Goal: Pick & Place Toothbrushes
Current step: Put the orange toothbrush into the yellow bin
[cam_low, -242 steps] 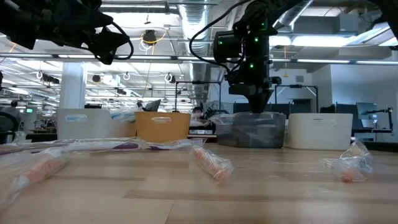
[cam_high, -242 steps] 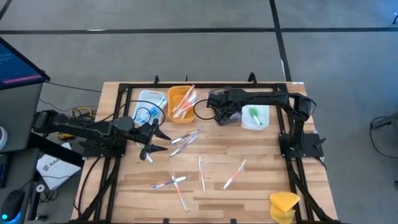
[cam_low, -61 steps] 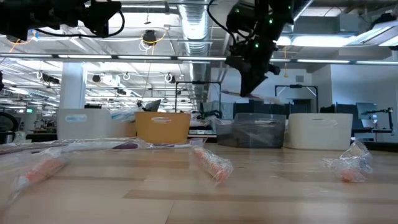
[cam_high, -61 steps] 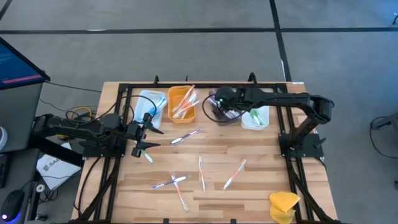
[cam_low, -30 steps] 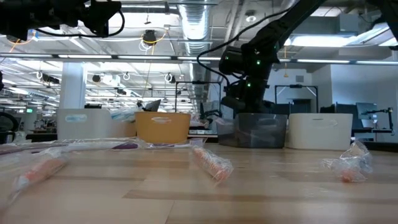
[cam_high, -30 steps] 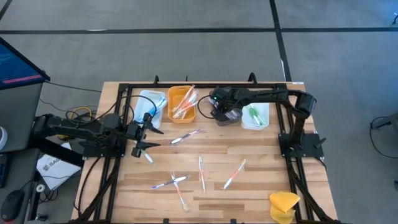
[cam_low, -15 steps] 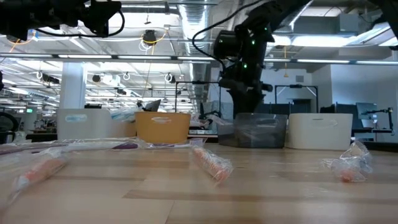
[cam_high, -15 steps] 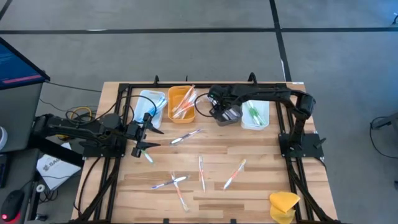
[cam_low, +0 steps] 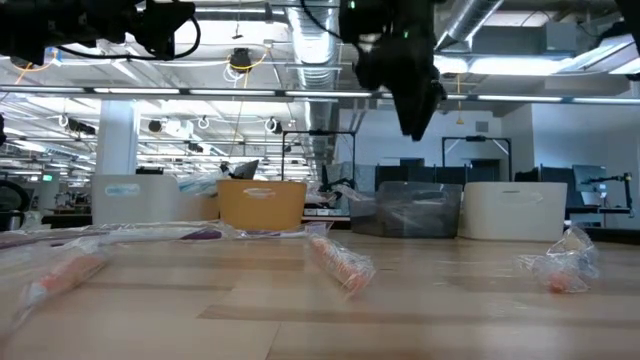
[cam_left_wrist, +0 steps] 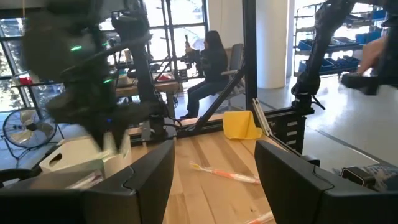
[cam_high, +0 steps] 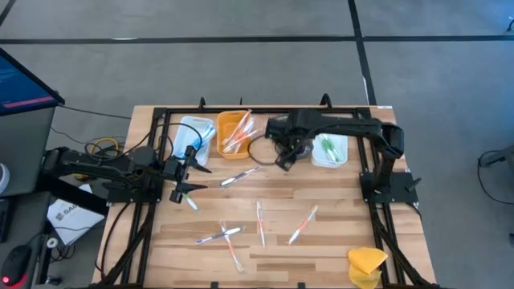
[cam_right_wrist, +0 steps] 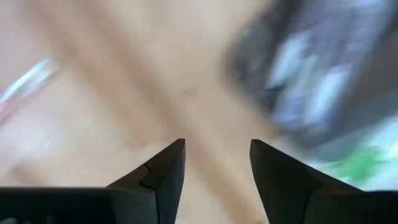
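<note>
The right gripper (cam_high: 283,163) has moved off the dark tray (cam_high: 300,149), its smooth fingers apart and empty, above the wooden table (cam_high: 337,233).

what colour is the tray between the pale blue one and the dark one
Orange; the tray shows best in the high view.

I am viewing the bench (cam_high: 337,241) from above. Four trays are sitting in a row along its far edge (cam_high: 195,136), two of them toward the left holding toothbrushes (cam_high: 235,135). The right claw (cam_high: 283,159) is hanging just in front of the third tray. More toothbrushes are lying scattered mid-bench (cam_high: 261,223). The left claw (cam_high: 193,175) is waiting at the left side, in front of the leftmost tray. A sponge (cam_high: 366,265) is lying at the near right corner.
</note>
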Controlling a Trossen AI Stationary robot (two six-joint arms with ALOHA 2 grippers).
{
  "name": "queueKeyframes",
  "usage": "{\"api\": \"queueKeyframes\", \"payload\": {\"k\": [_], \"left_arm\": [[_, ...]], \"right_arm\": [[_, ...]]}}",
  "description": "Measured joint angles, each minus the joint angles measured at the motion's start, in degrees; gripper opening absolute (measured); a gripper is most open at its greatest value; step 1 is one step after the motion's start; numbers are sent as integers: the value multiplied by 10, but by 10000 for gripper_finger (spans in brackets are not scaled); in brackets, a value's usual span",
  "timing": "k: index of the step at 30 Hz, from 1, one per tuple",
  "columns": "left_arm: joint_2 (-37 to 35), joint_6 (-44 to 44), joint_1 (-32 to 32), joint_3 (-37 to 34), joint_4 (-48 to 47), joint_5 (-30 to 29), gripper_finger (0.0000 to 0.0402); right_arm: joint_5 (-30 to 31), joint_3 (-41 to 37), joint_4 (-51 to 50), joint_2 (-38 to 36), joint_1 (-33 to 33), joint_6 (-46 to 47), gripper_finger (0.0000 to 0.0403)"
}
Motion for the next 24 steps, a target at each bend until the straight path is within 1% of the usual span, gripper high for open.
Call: {"api": "queueKeyframes", "payload": {"k": [4,7,11,15,20,24], "left_arm": [[0,0,0,0,0,0,218],[0,0,0,0,-1,0,218],[0,0,0,0,-2,0,218],[0,0,0,0,-2,0,218],[0,0,0,0,-2,0,218],[0,0,0,0,-1,0,218]], "right_arm": [[-68,8,-9,0,71,0,179],[-84,7,-11,0,129,0,184],[-82,7,-9,0,202,0,189],[-58,7,-8,0,265,56,185],[-17,-1,-7,6,335,54,174],[-17,-33,-4,6,379,46,165]]}}
